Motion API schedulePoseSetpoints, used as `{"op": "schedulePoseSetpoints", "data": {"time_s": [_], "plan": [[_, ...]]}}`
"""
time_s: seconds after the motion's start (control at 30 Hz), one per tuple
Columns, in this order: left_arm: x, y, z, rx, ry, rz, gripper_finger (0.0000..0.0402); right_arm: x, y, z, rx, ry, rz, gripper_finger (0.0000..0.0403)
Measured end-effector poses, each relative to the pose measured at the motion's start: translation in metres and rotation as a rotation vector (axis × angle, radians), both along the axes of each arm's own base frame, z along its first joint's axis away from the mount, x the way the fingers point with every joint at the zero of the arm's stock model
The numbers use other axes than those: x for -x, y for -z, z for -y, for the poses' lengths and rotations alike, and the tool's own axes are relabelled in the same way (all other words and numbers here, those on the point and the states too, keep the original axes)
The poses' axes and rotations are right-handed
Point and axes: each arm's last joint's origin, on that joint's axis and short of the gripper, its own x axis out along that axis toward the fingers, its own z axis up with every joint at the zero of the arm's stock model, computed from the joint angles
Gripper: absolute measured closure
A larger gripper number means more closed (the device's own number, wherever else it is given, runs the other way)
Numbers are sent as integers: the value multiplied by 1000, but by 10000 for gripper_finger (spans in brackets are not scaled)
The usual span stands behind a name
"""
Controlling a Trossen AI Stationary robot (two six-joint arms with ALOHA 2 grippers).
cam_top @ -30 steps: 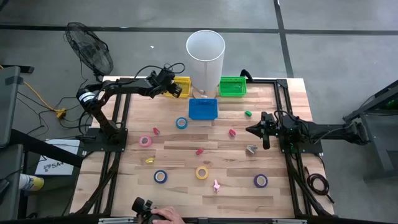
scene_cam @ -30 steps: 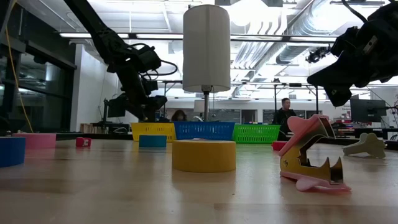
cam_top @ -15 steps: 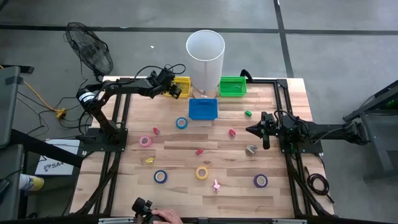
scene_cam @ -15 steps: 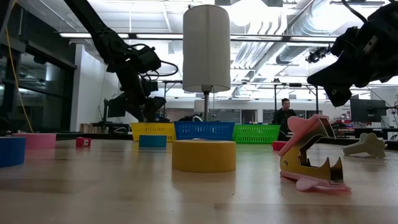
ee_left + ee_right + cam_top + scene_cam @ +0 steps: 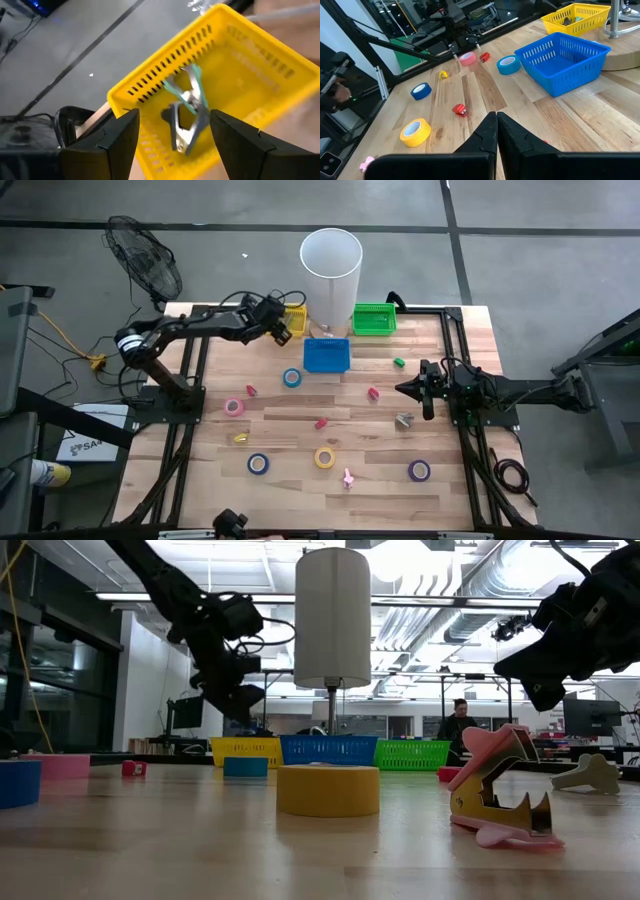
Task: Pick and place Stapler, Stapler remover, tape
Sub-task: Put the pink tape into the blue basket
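I use the yellow basket (image 5: 293, 317) at the table's far edge as the reference. My left gripper (image 5: 279, 327) hovers just above its near side, fingers (image 5: 107, 137) apart and empty. Inside the basket lies a staple remover (image 5: 187, 107) with green handles, clear of the fingers. The blue basket (image 5: 326, 354) sits just beside the yellow one, the green basket (image 5: 374, 319) beyond it. Tape rolls, including a yellow roll (image 5: 324, 457), lie well apart from the basket on the near half of the table. My right gripper (image 5: 415, 389) waits far from it, fingers together.
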Motion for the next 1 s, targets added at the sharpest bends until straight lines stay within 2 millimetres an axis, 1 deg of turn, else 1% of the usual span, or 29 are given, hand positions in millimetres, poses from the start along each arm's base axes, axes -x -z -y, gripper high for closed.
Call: {"op": "schedulePoseSetpoints", "data": {"time_s": [0.43,0.8,1.0], "plan": [[2,-14,43,54,80,-78,163,0,0,0,0,0,0,403],[7,-22,91,124,167,-162,163,0,0,0,0,0,0,403],[15,-32,116,112,196,-185,163,0,0,0,0,0,0,403]]}}
